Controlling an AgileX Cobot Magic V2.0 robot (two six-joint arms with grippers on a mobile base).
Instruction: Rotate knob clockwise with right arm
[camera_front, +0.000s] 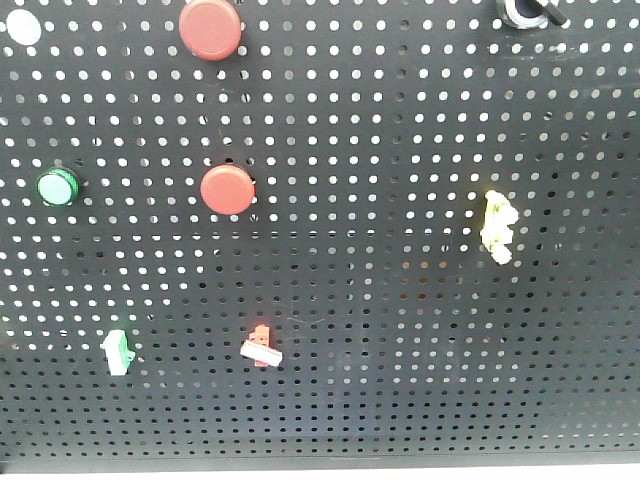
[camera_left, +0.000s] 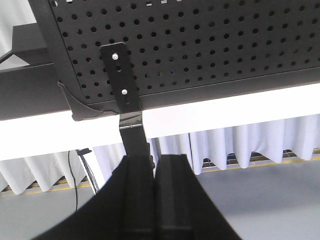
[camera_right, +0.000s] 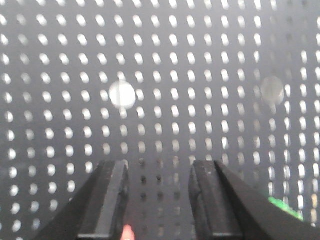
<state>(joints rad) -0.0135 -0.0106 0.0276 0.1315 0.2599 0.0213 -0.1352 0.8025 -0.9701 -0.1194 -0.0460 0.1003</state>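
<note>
Knob (camera_front: 527, 12) sits cut by the top edge; right claw (camera_right: 159, 170) apart facing pegboard (camera_right: 200, 65); left claw (camera_left: 154, 164) seemingly together.

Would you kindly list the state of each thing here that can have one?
knob: untouched, nothing gripping it, partly cut off at the frame's top edge.
right pincer: open, empty, facing the pegboard.
left pincer: shut, empty, below the pegboard's lower edge.
upper red button: untouched.
lower red button: untouched.
green button: untouched; whether lit, cannot tell.
</note>
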